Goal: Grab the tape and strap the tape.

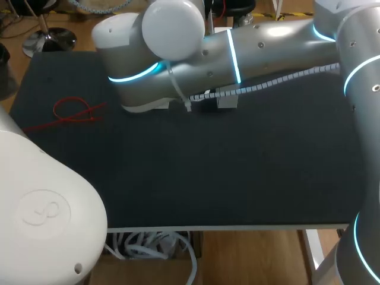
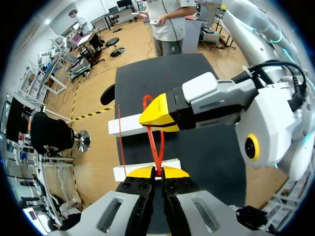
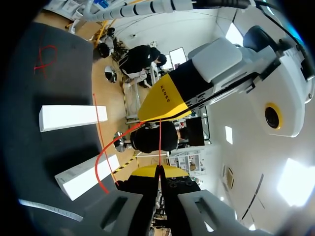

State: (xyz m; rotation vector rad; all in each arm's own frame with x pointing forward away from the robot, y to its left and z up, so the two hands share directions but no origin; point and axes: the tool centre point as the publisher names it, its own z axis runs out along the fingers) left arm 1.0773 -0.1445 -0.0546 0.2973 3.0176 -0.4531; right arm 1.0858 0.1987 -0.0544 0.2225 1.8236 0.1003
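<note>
The left gripper (image 2: 157, 172) and the right gripper (image 3: 160, 171) each pinch the same red zip tie (image 2: 154, 147), held taut between them above the table, seemingly for threading. A second zip tie (image 1: 77, 111) lies in the upper left of the head view.

1. A thin red tie (image 2: 157, 147) is held up off the surface. A short length of it is drawn straight between the two hands.
2. Its near end is pinched between the closed fingertips of the left hand (image 2: 157, 172). The far part is clamped in the closed tips of the right hand (image 3: 159, 170).
3. The rest of this tie is seen curving away from the right hand in a slack arc, with a long thin tail hanging free beside the straight part.
4. A second red tie (image 1: 76, 111) is seen lying flat on the far left of the surface. It is bent into a loop with its tails crossed, well apart from both hands.
</note>
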